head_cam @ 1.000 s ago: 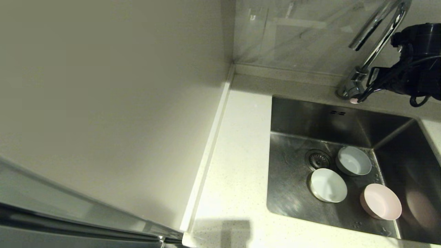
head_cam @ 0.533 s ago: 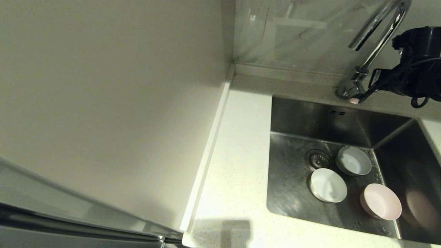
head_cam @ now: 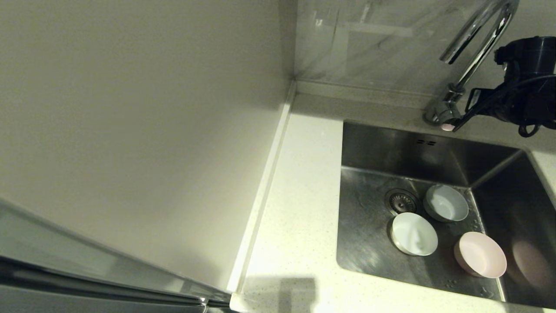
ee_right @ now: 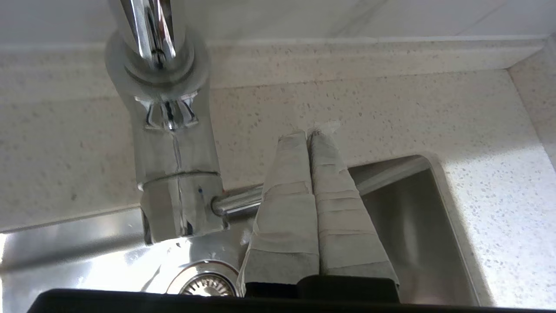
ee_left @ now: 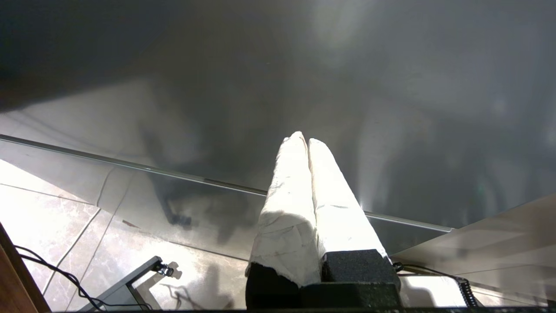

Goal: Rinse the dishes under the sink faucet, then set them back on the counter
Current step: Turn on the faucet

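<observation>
I have the white, finely speckled stone surface [head_cam: 299, 208] running along the left of the square stainless steel sink [head_cam: 369, 148], with its low matching upstand against the plain beige wall panel [head_cam: 139, 130] on the left and the pale marbled back wall [head_cam: 382, 48] behind. The sink basin sits at the right of my head view, and all three dishes lie inside it on the steel floor, none on the surface.

The tall shiny chrome gooseneck faucet [head_cam: 471, 48] rises from the surface behind the sink's back edge. My right arm reaches in from the right at faucet height, and the right claw [ee_right: 309, 135] is clenched, its two tape-wrapped fingers [ee_right: 286, 208] pressed flat together and gripping nothing. In the right wrist view those fingers lie across the thin straight chrome side lever [ee_right: 236, 203] sticking out of the faucet base; whether they touch it I cannot tell.

The small round grey-blue bowl [head_cam: 446, 203] sits just beside the round drain strainer [head_cam: 400, 201], the white bowl [head_cam: 414, 234] nearer me just below the strainer, and the pale pink bowl [head_cam: 480, 254] further right, near the sink's right wall.

My left claw [ee_left: 307, 141] is parked low over a tiled floor [ee_left: 56, 221], also clenched and holding nothing.
</observation>
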### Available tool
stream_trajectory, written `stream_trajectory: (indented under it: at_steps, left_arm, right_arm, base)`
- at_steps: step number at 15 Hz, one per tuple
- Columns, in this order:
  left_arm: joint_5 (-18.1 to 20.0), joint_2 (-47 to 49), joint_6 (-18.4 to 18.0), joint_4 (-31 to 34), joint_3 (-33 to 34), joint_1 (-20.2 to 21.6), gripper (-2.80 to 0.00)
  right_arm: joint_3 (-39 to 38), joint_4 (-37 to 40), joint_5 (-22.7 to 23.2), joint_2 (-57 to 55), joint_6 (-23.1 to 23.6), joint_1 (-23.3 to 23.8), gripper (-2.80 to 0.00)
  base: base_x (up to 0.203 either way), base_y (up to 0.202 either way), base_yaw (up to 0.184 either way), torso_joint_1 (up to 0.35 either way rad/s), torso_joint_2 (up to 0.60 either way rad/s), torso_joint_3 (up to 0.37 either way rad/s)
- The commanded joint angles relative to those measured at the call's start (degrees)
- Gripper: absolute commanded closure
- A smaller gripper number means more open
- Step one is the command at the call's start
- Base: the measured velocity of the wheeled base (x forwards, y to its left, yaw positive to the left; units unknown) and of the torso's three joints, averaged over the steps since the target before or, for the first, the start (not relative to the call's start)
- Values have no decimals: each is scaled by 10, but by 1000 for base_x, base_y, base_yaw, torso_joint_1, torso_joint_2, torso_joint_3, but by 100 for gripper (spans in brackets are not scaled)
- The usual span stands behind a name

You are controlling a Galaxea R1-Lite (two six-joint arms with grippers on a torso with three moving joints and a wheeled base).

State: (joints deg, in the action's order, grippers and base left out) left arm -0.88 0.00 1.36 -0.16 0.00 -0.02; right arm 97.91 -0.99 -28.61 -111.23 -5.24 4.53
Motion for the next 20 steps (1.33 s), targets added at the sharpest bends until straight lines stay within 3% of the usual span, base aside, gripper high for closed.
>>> stream_trajectory:
  at_steps: [1,6,12,15,20]
  left_arm:
    - [0,-2,0,0,0,-1,0]
    - [0,-2,0,0,0,0,0]
    - [0,-2,0,0,0,0,0]
    - [0,-2,0,0,0,0,0]
    - [0,-2,0,0,0,0,0]
  right_arm:
    - [-14,8,-3,11,4,2,0]
    - [-35,81,-4,42,12,8,0]
    - [-27,78,-14,73,4,22,0]
    - [-46,80,-13,142,-3,55,0]
    - [-190,44,15,346,17,153,0]
  base:
    - [0,0,0,0,0,0]
    - [0,0,0,0,0,0]
    - [0,0,0,0,0,0]
    - [0,0,0,0,0,0]
    - [0,0,0,0,0,0]
